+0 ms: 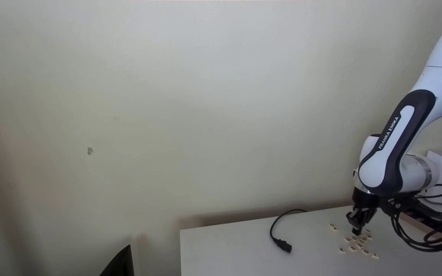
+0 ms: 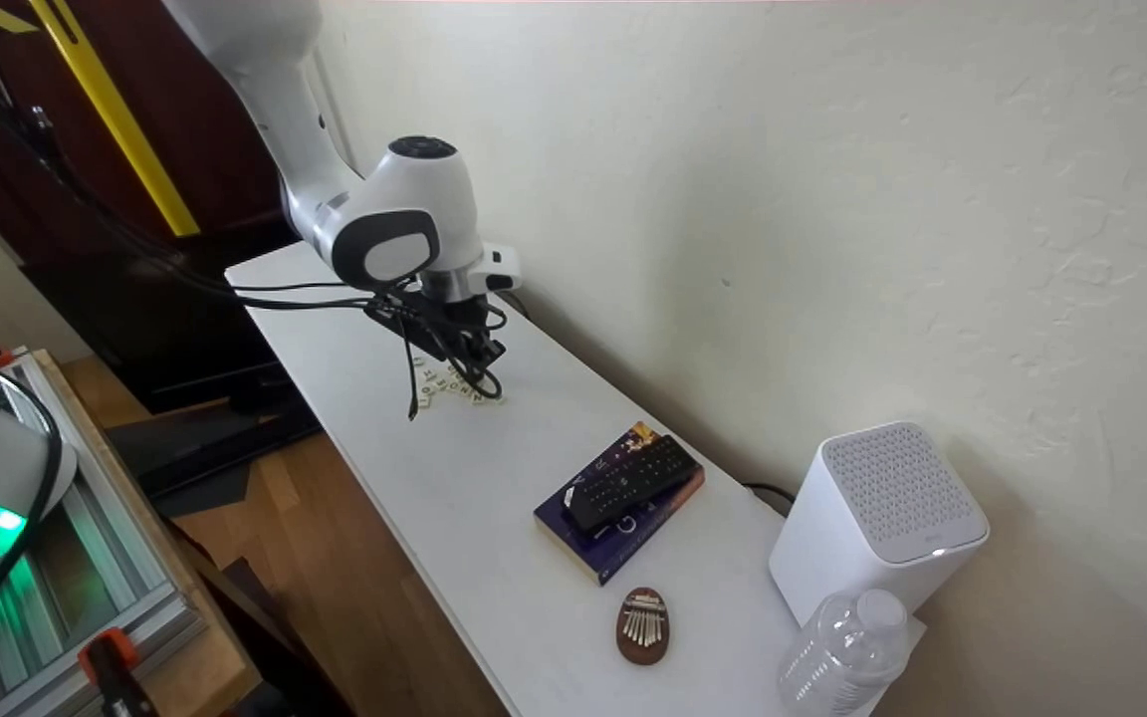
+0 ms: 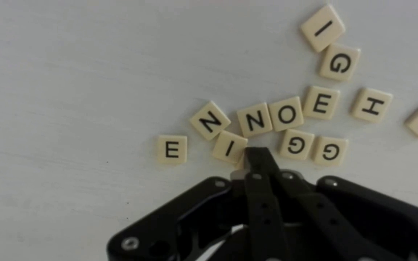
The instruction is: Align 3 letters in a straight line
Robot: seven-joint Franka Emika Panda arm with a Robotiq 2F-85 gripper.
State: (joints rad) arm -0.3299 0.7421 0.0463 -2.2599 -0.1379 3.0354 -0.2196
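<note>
Our letter tiles [image 1: 360, 245] lie scattered on the white worktop [image 3: 67, 90]; we cannot tell which three are meant, though the N tile [image 3: 255, 120], O tile [image 3: 286, 114] and E tile [image 3: 321, 103] come nearest to a row, the E tile sitting skewed. The pincer [image 3: 261, 156] is closed right up, with nothing that we can make out in its grip; its tip is low by the I tile [image 3: 230, 146], touching or just beside it, we cannot tell which, and partly covers what looks like a half-hidden tile [image 3: 240, 165]. A nudge from here, we judge, could drive the I tile into the N tile and the tilted N tile [image 3: 210, 120], since both crowd its upper side in the wrist view, and break the near-row. We might also drag the half-hidden tile along unnoticed, or press too hard and tip one. The black cable [image 2: 410, 373] hanging near the letter tiles could brush some aside if the pincer turns
</note>
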